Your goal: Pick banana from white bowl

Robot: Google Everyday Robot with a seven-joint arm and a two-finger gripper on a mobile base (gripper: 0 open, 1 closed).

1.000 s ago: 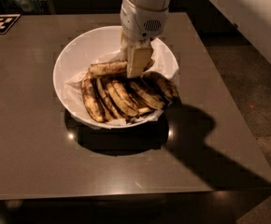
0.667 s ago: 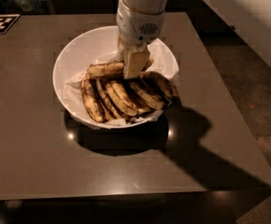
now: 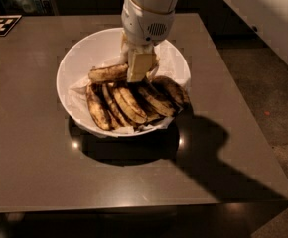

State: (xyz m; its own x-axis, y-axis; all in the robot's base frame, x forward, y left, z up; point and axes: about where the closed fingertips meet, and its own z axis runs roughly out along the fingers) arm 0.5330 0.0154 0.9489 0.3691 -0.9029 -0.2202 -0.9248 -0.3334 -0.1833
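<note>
The banana [image 3: 107, 74] lies across the back of the white bowl [image 3: 64, 68], long, yellow-brown with dark blotches. Its right end is hidden behind my gripper [image 3: 140, 69]. The gripper points down into the bowl at that right end, hanging from the white arm [image 3: 149, 14] above. Crumpled white paper [image 3: 173, 62] lines the bowl.
Several shorter, darker curved bananas [image 3: 129, 103] lie side by side in the bowl's front half, just below the gripper. The bowl stands on a brown table [image 3: 35, 157]. A black-and-white marker [image 3: 0, 25] lies at the far left. The table's right edge [image 3: 248, 108] drops to the floor.
The gripper and arm have shifted a little to the left over the banana's right end. The banana at the back has shifted a little left with the gripper; the other bananas and the bowl have stayed where they were.
</note>
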